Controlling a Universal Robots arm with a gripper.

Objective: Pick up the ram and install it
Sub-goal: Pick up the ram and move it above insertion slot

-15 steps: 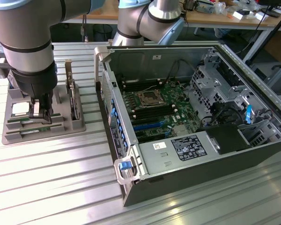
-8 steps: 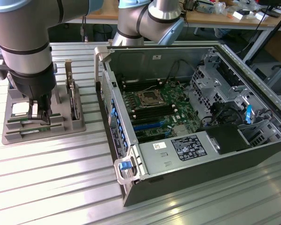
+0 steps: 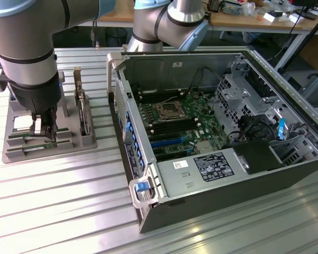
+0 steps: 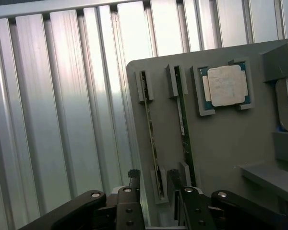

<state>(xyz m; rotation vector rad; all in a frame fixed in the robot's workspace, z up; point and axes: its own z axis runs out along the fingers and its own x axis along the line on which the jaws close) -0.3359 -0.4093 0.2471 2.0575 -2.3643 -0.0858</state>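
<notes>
Pincer (image 4: 153,178) of dark metal, its two blocky fingers dotted with small screws, stands with those fingers apart, one on each side of the near end of the ram stick (image 4: 150,129); it is not clamped on the stick, and I cannot tell whether either finger touches it. That ram stick is a long, thin green strip standing on edge in two narrow slots of a matte grey tray (image 4: 230,148). Just beside it a second stick (image 4: 184,120) stands on edge, parallel to the first. Further along the tray a square chip (image 4: 225,86) with a dull silver cap lies flat in a corner-framed pocket. In the exterior view the pincer (image 3: 44,132) hangs from a thick, rounded arm (image 3: 26,47) over the tray, which rests on a ribbed, shiny aluminium table (image 3: 69,211). To the exterior view's right lies an open dark metal computer case (image 3: 164,209) with a green board (image 3: 175,119) inside.
</notes>
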